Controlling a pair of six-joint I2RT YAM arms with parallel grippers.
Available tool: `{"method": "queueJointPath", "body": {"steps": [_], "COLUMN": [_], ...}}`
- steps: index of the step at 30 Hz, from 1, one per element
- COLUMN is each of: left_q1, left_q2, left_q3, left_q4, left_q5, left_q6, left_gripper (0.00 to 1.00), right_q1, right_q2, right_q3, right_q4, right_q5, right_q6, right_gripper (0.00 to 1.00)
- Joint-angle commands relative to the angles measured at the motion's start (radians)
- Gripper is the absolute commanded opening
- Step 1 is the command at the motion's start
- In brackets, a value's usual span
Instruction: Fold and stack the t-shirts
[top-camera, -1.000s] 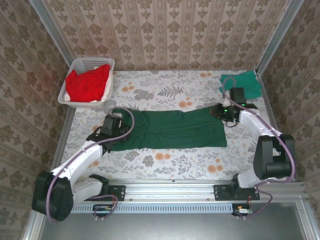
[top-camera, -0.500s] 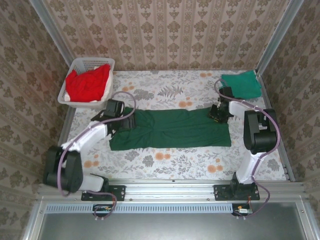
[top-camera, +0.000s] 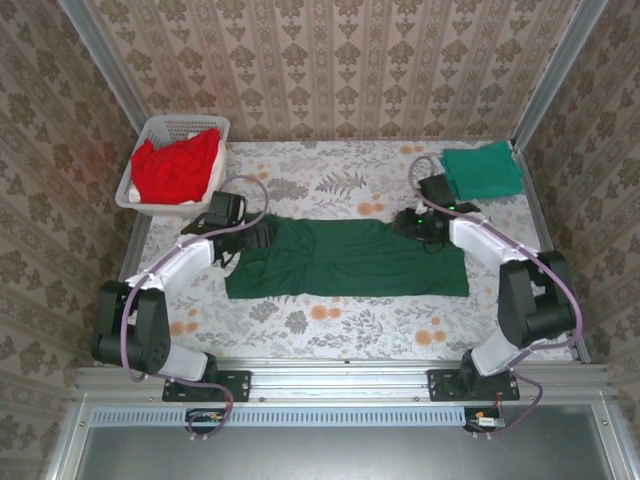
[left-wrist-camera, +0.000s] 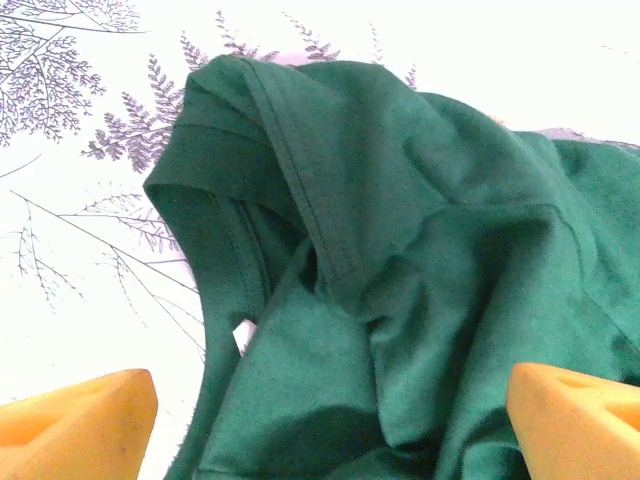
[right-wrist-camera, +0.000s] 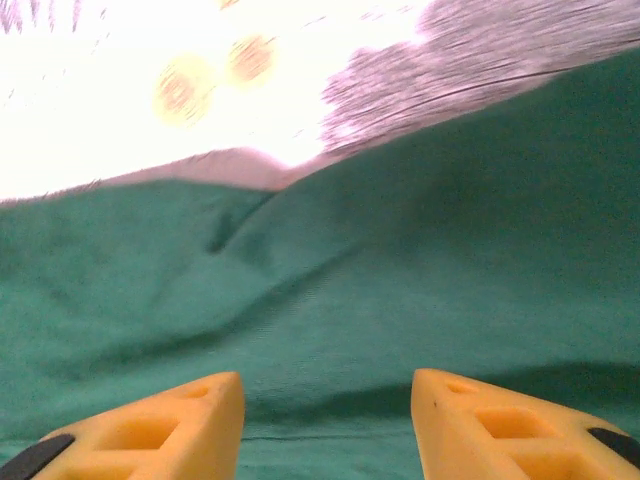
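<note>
From above, both arms reached forward and inward, 1 at each end of the dark green t-shirt (top-camera: 345, 258): left gripper (top-camera: 252, 240) over its left end, right gripper (top-camera: 410, 225) at its far right corner. Between the left wrist's wide-parted fingers (left-wrist-camera: 80, 420) lay rumpled, seamed folds of that shirt, ungripped. Ahead of the right wrist's parted fingers (right-wrist-camera: 520, 430) lay smooth cloth, nothing pinched.

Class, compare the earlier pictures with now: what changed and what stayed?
The left gripper moved farther out and opened wider above the dark green shirt; the right gripper slid left over it, jaws widening. Teal shirt, red shirts and basket stayed.
</note>
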Motion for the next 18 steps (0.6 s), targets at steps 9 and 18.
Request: {"method": "queueJointPath", "body": {"steps": [9,18], "left_q1": [0.099,0.165], "left_q2": [0.266,0.204], "left_q3": [0.060,-0.058], "left_q4": [-0.060,-0.024], "left_q5": [0.036,0.076], "left_q6": [-0.054,-0.109], "left_gripper": [0.64,0.31], "right_q1": [-0.078,-0.153], "right_q2": [0.185,0.177], "right_q3": [0.019,0.002], "right_q4": [-0.026,0.015], "right_q5": [0.060,-0.044], "right_q6": [0.081,0.041], "right_gripper": [0.47,0.49]}}
